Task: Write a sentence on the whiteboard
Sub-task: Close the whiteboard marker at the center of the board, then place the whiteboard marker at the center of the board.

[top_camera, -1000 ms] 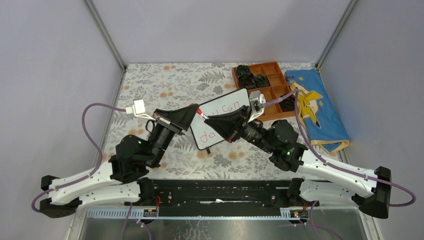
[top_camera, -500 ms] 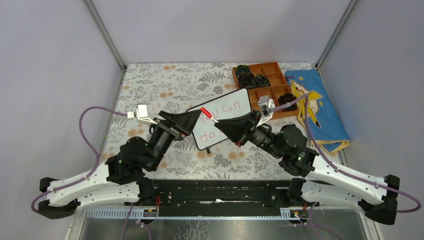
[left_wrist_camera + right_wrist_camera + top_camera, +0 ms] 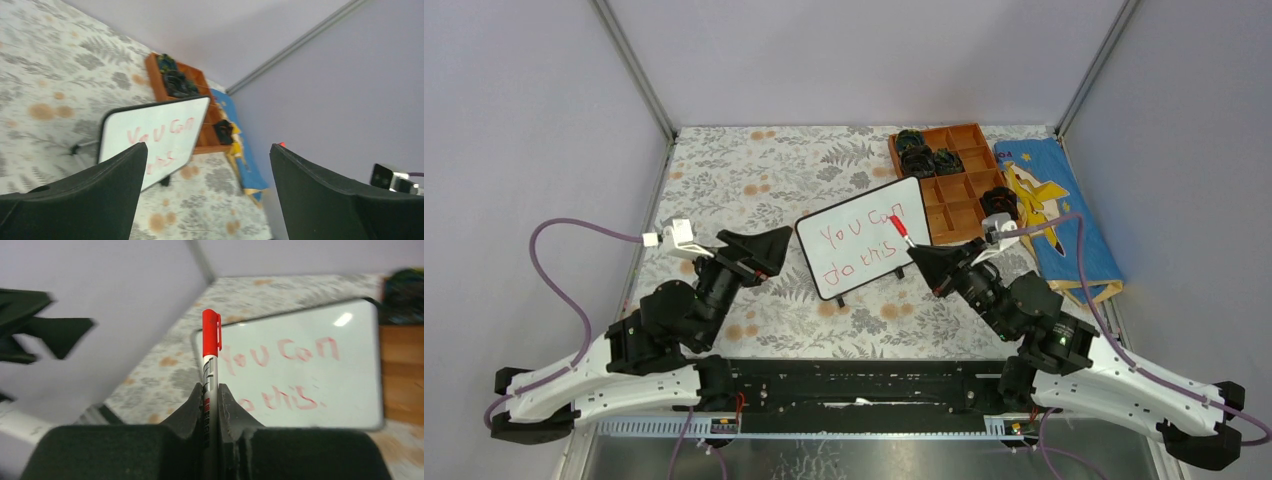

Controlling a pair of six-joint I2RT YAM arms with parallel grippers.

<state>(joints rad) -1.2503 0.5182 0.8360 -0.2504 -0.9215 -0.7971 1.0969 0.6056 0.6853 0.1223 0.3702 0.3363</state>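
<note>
Red marker words, the sentence [image 3: 861, 243], read "You can" on an upper line and "do this" on a lower one, in thin uneven letters. They fill most of the whiteboard [image 3: 848, 281], a small white board with rounded corners and a thin black frame. It stands on small black feet near the middle of the flower-patterned surface [image 3: 754, 170], turned at a slant, with its right end further from the arms than its left.

To the left of the board, and apart from it, the left end effector [image 3: 776, 252] has its two black fingers spread wide with nothing between them. In its wrist view the board shows through the gap.

On the right side of the board, the right end effector [image 3: 921, 256] is pressed together on a marker [image 3: 902, 230]. The grey barrel is pinched between the fingers, and the red capped end sticks out beyond the fingertips. From above, that red end lies over the board's right part, across the word "can". It does not touch the board.

Behind the board's right end sits a brown wooden tray [image 3: 969, 185] with compartments, and several of them hold dark objects too small to make out. A blue cloth [image 3: 1064, 235] with a yellow figure lies just beside the tray, at the right edge of the surface.
</note>
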